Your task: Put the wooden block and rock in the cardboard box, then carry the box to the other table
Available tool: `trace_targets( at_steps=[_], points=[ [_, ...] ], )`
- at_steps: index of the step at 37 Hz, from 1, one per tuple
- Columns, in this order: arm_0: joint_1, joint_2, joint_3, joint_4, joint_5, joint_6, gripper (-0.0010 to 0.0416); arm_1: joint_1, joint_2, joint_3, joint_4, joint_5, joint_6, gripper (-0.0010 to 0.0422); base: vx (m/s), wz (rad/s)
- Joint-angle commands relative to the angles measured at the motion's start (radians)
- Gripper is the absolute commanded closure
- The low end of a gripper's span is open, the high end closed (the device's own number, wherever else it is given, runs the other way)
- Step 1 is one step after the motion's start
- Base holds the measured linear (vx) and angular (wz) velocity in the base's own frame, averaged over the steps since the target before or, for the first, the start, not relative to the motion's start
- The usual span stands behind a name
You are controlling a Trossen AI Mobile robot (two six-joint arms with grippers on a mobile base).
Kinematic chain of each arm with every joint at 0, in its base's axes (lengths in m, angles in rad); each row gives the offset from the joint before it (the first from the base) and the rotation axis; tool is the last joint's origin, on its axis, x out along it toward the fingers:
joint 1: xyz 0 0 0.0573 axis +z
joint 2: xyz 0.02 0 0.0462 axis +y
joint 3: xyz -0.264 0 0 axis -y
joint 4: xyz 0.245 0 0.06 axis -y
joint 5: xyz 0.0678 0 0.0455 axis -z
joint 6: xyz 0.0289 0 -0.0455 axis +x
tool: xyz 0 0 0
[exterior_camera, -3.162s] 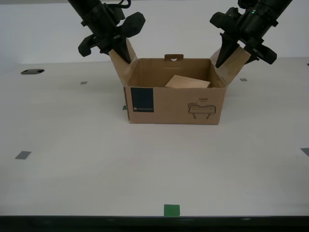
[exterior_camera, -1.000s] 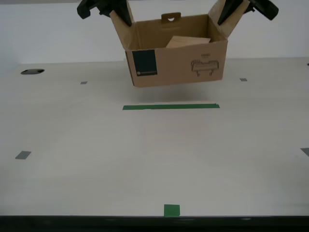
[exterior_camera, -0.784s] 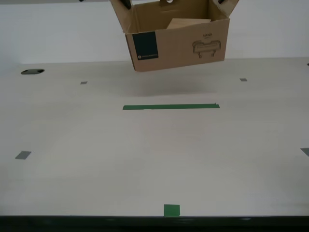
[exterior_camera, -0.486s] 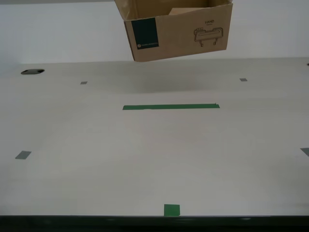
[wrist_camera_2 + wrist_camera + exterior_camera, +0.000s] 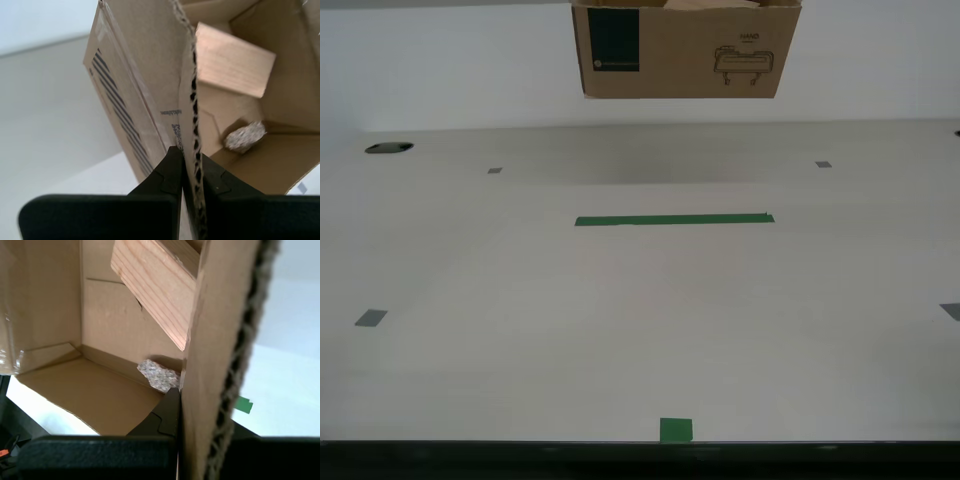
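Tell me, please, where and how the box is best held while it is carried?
By its two side flaps, from above. Each flap of the box stands up as a thin edge a pincer can close across, as my second pincer and my first pincer do now. Holding opposite sides likely keeps it level, so the block and rock stay inside.

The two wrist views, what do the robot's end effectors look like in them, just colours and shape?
Both are matte black. My second end effector shows two angular fingers with stepped, notched edges, rising from a broad black body with rounded corners. My first end effector looks the same, though only one dark finger shows clearly. A small orange-red mark sits in the background, beyond its body. No cables are visible.
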Motion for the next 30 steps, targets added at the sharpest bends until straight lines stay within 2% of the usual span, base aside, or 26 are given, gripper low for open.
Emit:
trace_targets(
  at_steps=[1,7,13,24,30],
  points=[
    [0.005,-0.013,0.0,0.006,-0.021,-0.022,0.0407,-0.008,-0.009,0.001,0.026,0.026,0.015,0.0413,-0.034,0.005],
    [0.006,-0.048,-0.013,0.02,-0.021,-0.053,0.0407,-0.018,-0.027,-0.006,0.045,0.026,0.024,0.0413,-0.038,0.012],
    [0.007,-0.121,-0.094,0.083,-0.021,-0.048,0.0407,-0.025,-0.085,-0.095,0.141,0.026,0.026,0.0413,-0.052,0.015],
    [0.01,-0.256,-0.321,0.22,-0.02,-0.032,0.0406,-0.025,-0.244,-0.339,0.29,0.026,-0.014,0.0413,-0.082,0.019],
    [0.012,-0.305,-0.415,0.243,-0.021,-0.029,0.0406,-0.026,-0.305,-0.444,0.306,0.026,-0.039,0.0413,-0.103,0.021]
  ],
)
